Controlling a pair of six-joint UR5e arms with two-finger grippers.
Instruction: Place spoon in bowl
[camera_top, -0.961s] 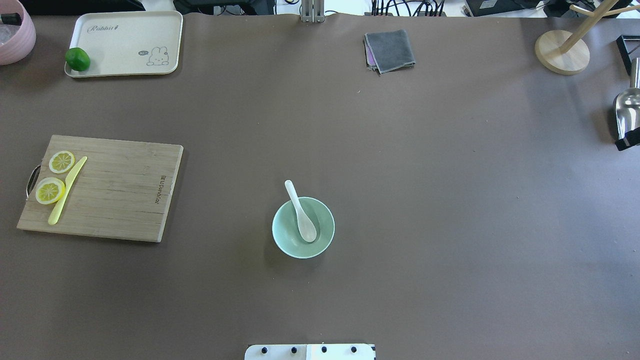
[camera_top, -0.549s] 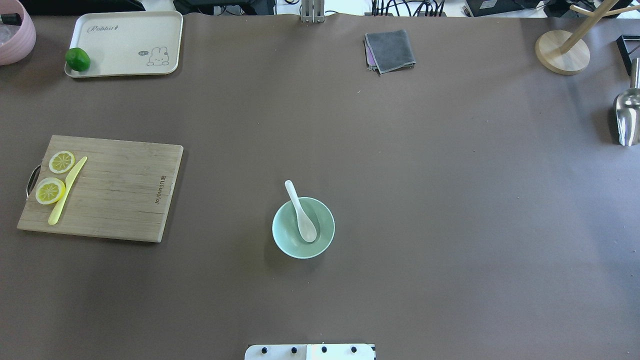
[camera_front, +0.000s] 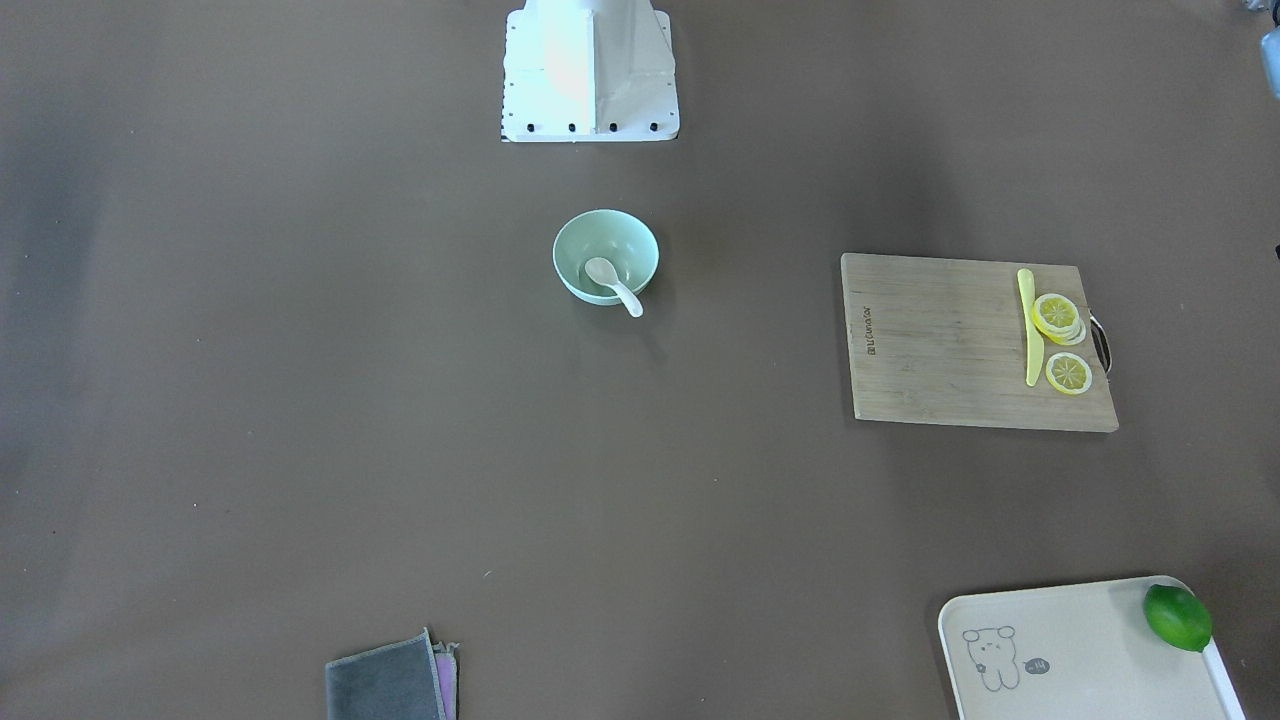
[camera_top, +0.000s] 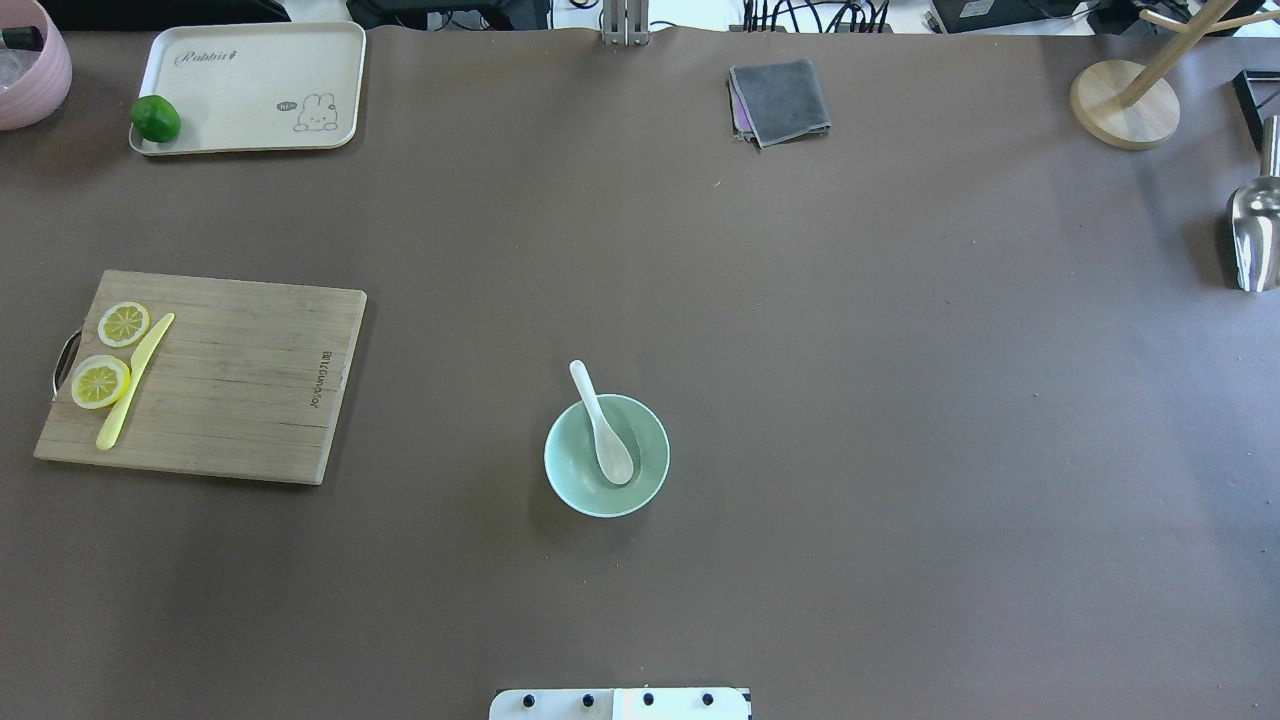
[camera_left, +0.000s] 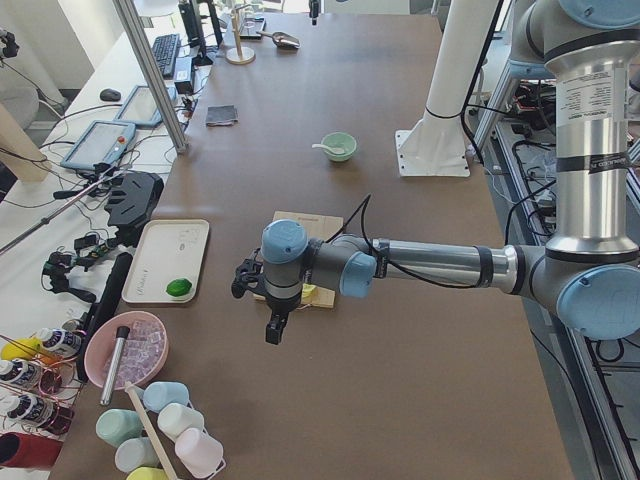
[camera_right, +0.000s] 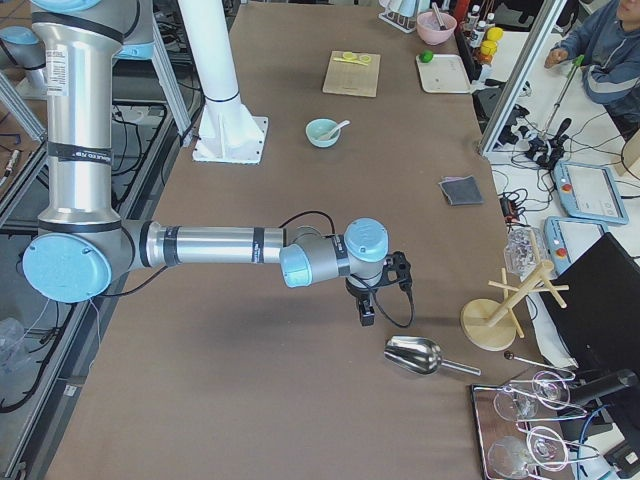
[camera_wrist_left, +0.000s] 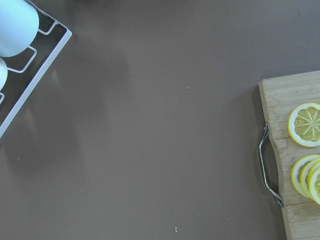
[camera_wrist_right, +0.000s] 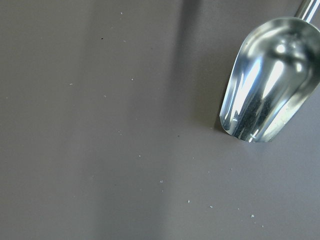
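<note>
You see the spoon (camera_top: 603, 425) with its scoop inside the bowl (camera_top: 562, 478). Its long axis runs away from the robot, and the handle crosses the far rim, slightly toward the robot's left. Whether the left fingers (camera_left: 272, 330) and right fingers (camera_right: 367, 316) are wide or narrow, you cannot tell.

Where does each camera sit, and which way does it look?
Front: across the table, facing the robot, down on bowl and spoon; base shows.
Overhead: behind the robot, looking forward and down; base edge shows.
Left side: table end; left arm and left tool near.
Right side: opposite end; right arm and right tool near.
Left wrist: down on cutting board; no body.
Right wrist: down on metal scoop; no body.
Shared: front and overhead both show the spoon in the bowl.
</note>
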